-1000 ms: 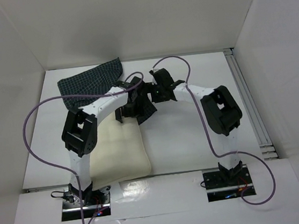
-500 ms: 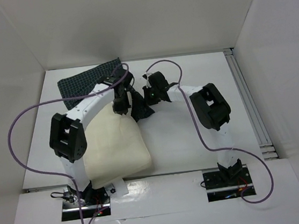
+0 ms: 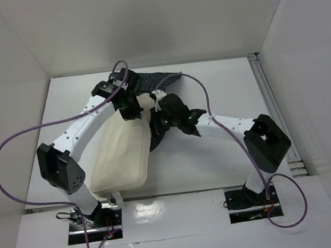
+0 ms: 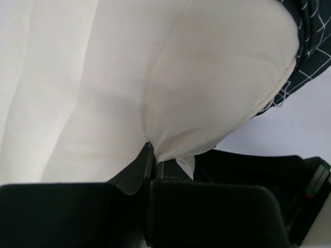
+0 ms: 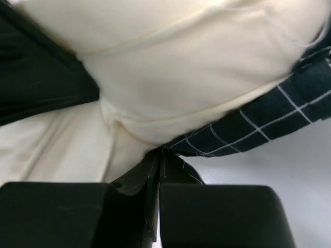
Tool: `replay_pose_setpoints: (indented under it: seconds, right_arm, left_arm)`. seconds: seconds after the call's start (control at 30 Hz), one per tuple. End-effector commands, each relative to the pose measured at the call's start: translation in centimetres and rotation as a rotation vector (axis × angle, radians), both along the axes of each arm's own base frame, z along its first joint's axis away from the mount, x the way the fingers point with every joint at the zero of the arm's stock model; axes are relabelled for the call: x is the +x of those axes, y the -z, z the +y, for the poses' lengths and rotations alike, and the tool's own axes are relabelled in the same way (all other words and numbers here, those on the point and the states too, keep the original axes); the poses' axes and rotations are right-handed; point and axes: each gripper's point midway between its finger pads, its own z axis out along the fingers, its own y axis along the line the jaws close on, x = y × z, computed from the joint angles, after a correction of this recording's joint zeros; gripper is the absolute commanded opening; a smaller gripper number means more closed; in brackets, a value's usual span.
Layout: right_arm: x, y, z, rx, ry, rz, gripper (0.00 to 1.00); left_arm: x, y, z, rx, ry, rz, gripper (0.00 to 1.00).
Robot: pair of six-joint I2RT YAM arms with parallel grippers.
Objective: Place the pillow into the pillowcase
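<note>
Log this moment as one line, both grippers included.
left gripper: shut on pillow | right gripper: shut on pillowcase edge | pillow: mostly outside pillowcase

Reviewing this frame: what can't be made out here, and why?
- Top view: opening of the pillowcase, hidden under both arms.
- Top view: how far the pillow is in, covered likewise.
- Right wrist: whether the right fingers pinch pillowcase alone or pillow too; fabrics bunch there.
</note>
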Motion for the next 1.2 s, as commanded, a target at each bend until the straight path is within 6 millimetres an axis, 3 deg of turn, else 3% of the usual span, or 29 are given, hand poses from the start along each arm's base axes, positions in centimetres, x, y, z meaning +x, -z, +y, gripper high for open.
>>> replay_pose_setpoints:
  seconds: [0.0,0.1,0.2,0.27,0.33,0.4,0.5,0.57,0.6,0.63,0.7,0.77,0.8,0.87,0.93,1.03,1.13,1.17]
  right_arm:
    - [-4.8,0.8,1.3,0.012,-0.116,0.069,0.00]
    - [-6.4,-0.4,-0.4,0.035,-0.080,0.012,0.00]
    - [-5.1,1.6,-3.1,-0.006,-0.001,0.053,0.00]
    - [-4.4,3.2,-4.2,-0.042,0.023,0.077,0.00]
    - [-3.7,3.1,-4.1,-0.032,0.029,0.075,0.00]
    - [-2.7,1.8,-2.5,0.010,-0.006,0.072,0.00]
    - [-2.9,-1.6,0.5,0.090,-0.111,0.060,0.00]
    - [-4.2,-4.6,1.8,0.163,-0.173,0.022,0.00]
    - [-6.6,-6.0,1.7,0.210,-0.214,0.020,0.00]
    - [-7.5,-6.9,1.7,0.240,-0.227,0.001,0.00]
    - [-9.7,-6.8,0.1,0.260,-0.223,0.022,0.00]
    - [-10.3,-5.1,-1.1,0.236,-0.203,0.037,0.00]
    - [-10.9,-2.1,-2.2,0.172,-0.187,0.072,0.00]
    - [-9.7,1.0,-4.4,0.112,-0.127,0.119,0.00]
    - [-8.9,4.2,-6.4,0.061,-0.106,0.187,0.00]
    - [-9.3,5.2,-7.8,0.023,-0.084,0.231,0.00]
    - [-9.6,5.0,-9.5,-0.014,-0.031,0.239,0.00]
    - [-9.3,4.4,-10.9,-0.010,0.016,0.213,0.00]
  left_arm:
    - [2.8,-0.3,-1.9,-0.085,-0.129,-0.092,0.00]
    - [2.6,1.3,-2.4,-0.073,-0.138,-0.055,0.00]
    - [2.8,1.7,-2.3,-0.057,-0.144,-0.053,0.00]
    - [3.1,0.3,-1.9,-0.054,-0.159,-0.093,0.00]
    - [3.4,-1.4,-1.0,-0.056,-0.162,-0.129,0.00]
    - [3.9,-3.5,0.6,-0.048,-0.194,-0.166,0.00]
    - [3.9,-6.2,0.6,-0.076,-0.188,-0.217,0.00]
    - [4.2,-7.2,0.4,-0.092,-0.188,-0.240,0.00]
    - [3.8,-7.5,-0.3,-0.094,-0.178,-0.243,0.00]
    - [3.7,-7.9,-0.7,-0.107,-0.178,-0.249,0.00]
    - [3.4,-8.0,-1.5,-0.128,-0.200,-0.249,0.00]
    - [3.3,-6.9,-2.6,-0.135,-0.216,-0.236,0.00]
    - [2.7,-5.6,-3.8,-0.127,-0.206,-0.214,0.00]
    - [2.6,-3.8,-5.4,-0.133,-0.237,-0.196,0.00]
    - [2.2,0.0,-8.1,-0.100,-0.232,-0.134,0.00]
    - [2.1,3.1,-11.5,-0.052,-0.211,-0.100,0.00]
    - [2.3,3.9,-13.5,-0.038,-0.200,-0.106,0.00]
    - [2.6,4.8,-13.8,-0.019,-0.189,-0.098,0.00]
